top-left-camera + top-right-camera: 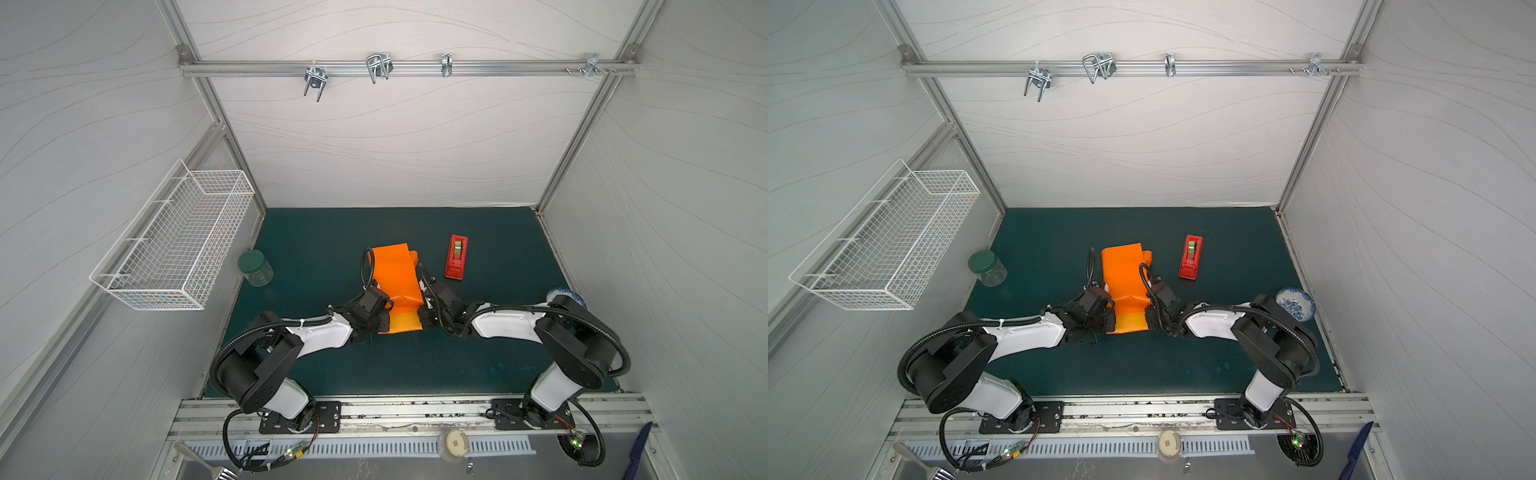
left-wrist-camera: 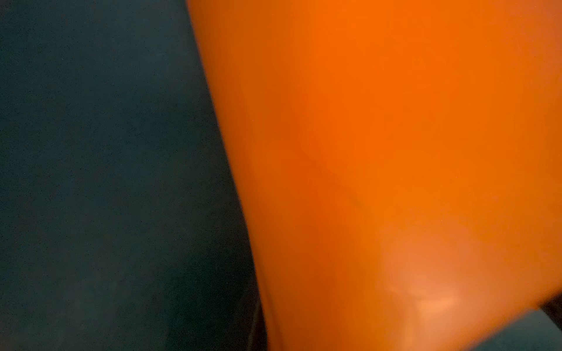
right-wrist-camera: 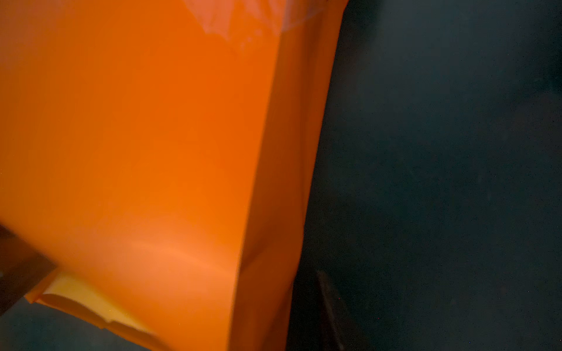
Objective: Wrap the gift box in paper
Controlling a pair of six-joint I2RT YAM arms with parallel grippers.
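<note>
The orange paper (image 1: 395, 270) (image 1: 1123, 270) lies folded into a long parcel in the middle of the dark green mat. The gift box is hidden under it. My left gripper (image 1: 384, 320) sits at the parcel's near left corner and my right gripper (image 1: 424, 313) at its near right corner, with a paler flap (image 1: 402, 323) between them. In the right wrist view the paper (image 3: 152, 152) fills the gap between two dark fingers (image 3: 18, 273). In the left wrist view the blurred paper (image 2: 380, 152) covers the jaws, so their state is unclear.
A red tape dispenser (image 1: 456, 256) stands just right of the parcel. A green-lidded jar (image 1: 254, 268) sits at the mat's left edge under a white wire basket (image 1: 174, 245). A blue-patterned bowl (image 1: 1295, 303) is behind the right arm.
</note>
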